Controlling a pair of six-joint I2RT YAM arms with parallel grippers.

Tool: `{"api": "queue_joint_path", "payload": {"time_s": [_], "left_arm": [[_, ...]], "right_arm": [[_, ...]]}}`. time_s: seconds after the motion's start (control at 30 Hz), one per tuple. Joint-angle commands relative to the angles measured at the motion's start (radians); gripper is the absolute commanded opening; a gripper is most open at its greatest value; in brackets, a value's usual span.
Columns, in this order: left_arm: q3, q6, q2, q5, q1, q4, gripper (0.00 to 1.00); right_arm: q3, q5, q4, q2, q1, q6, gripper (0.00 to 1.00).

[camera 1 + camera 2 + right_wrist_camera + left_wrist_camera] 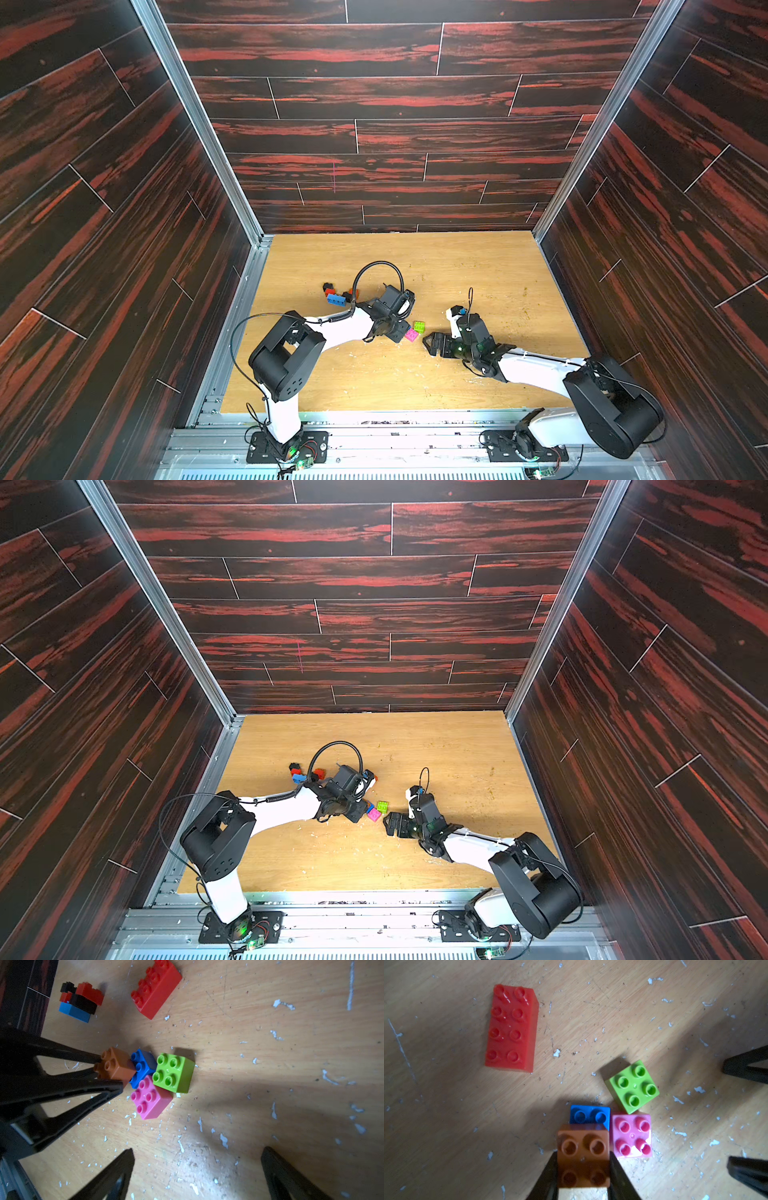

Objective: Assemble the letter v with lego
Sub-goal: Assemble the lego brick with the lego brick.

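A scuffed, white-flecked wooden tabletop (478,266) sits between dark red-grained wall panels (374,104).

The wooden counter (446,1126), flecked with white chips (556,1052), is carrying 1 long red brick (511,1028) lying alone, a green brick (633,1086), pink brick (632,1135) and blue brick (589,1114) sitting huddled together, and a cluster of black, red and blue bricks (80,1000) resting well apart.

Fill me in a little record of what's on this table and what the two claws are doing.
Left gripper: shut on orange brick
Right gripper: open, empty, near the cluster
Cluster by orange brick: blue brick, pink brick, green brick
Lying alone: long red brick, studs up
Farther off: small pile of black, red, blue bricks
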Motion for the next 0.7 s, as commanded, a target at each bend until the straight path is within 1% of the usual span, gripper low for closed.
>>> {"api": "queue_joint_path", "payload": {"time_s": [0.0, 0.17, 0.43, 0.67], "left_arm": [[-0.031, -0.011, -0.002, 0.001, 0.004, -0.032, 0.09], [-0.070, -0.033, -0.008, -0.001, 0.001, -0.003, 0.08], [-0.102, -0.033, -0.031, -0.009, -0.005, -0.027, 0.08], [-0.081, -0.017, -0.029, -0.026, -0.005, -0.090, 0.08]], "right_arm": [[-0.015, -0.023, -0.040, 0.029, -0.004, 0.015, 0.98], [-0.013, -0.027, -0.040, 0.030, -0.004, 0.015, 0.98], [-0.012, -0.030, -0.040, 0.026, -0.004, 0.015, 0.98], [-0.013, -0.038, -0.036, 0.026, -0.003, 0.016, 0.98]]}}
